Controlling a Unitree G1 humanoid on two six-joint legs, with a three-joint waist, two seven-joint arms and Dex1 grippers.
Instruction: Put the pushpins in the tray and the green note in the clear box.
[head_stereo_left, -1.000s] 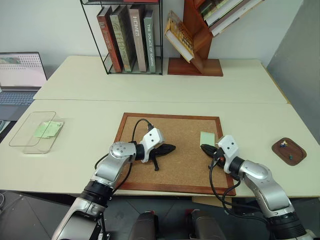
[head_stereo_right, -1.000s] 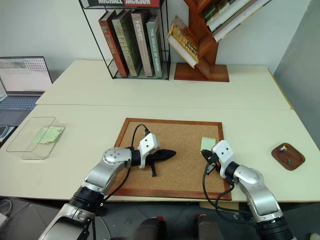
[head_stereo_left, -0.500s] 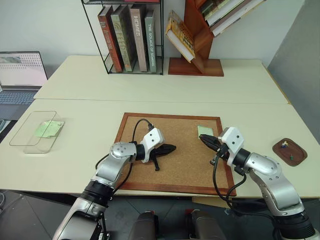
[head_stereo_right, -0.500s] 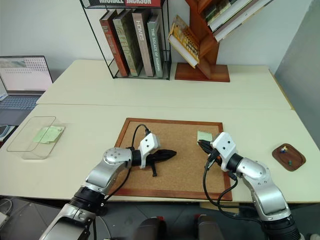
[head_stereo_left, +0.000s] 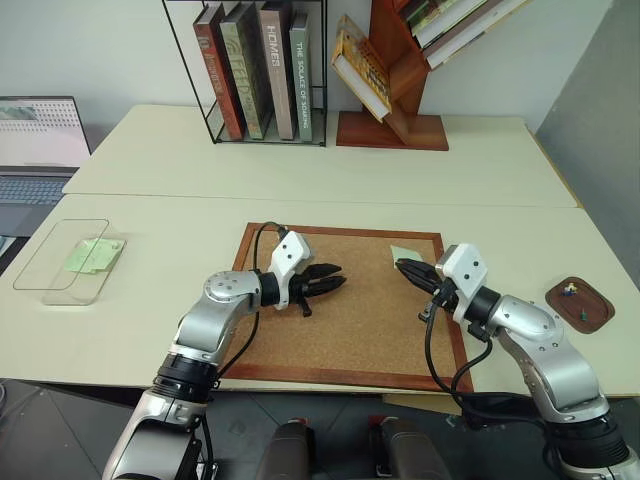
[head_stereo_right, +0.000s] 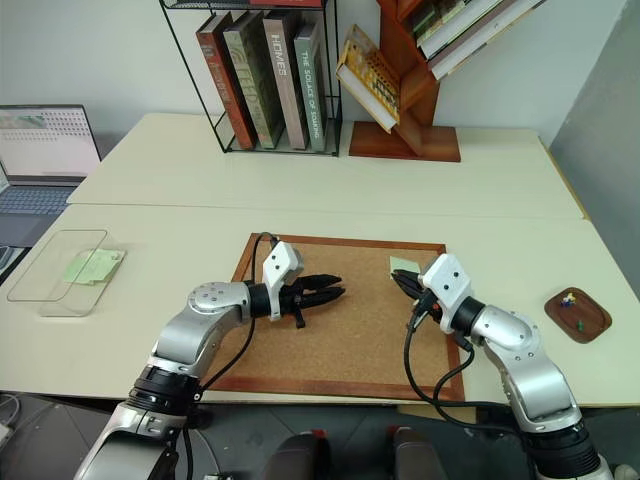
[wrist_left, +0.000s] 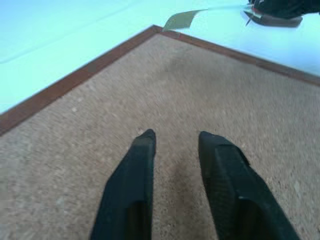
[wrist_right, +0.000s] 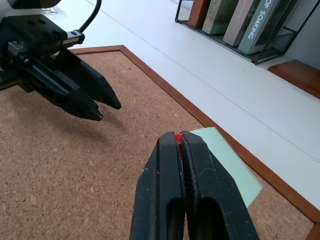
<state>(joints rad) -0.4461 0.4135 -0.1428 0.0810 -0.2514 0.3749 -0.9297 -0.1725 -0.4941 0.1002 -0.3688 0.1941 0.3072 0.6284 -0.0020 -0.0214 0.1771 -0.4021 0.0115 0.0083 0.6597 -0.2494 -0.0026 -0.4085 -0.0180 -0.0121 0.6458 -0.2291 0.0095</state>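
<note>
Now we see our right hand (wrist_right: 181, 139) raised above the corkboard (head_stereo_left: 350, 330), its two black fingers pressed together on a red pushpin (wrist_right: 178, 137) whose head peeks out at the tips. A second ago this hand sat lower, at the near edge of the green note (head_stereo_left: 406, 253); it has since come up and its tips are now at the note's near corner. The note is lifted above the far right corner of the corkboard, hanging from the pin.

Our left hand (wrist_left: 175, 141) has changed too: its fingers were closed a second ago and now stand a narrow gap apart, with nothing between them. It hovers over the middle of the corkboard, pointing toward the right hand, and has lifted a little.

The tray (head_stereo_left: 579, 301) rests on the tabletop (head_stereo_left: 150, 300) well to the right of the corkboard, with a few pushpins (head_stereo_left: 568, 290) already in it, yellow and green among them. The clear box (head_stereo_left: 62, 262) sits near the left edge of the tabletop, well apart from the corkboard, holding yellow-green slips (head_stereo_left: 92, 254). Neither container has shifted on the tabletop; the whole view has only tilted slightly.
</note>
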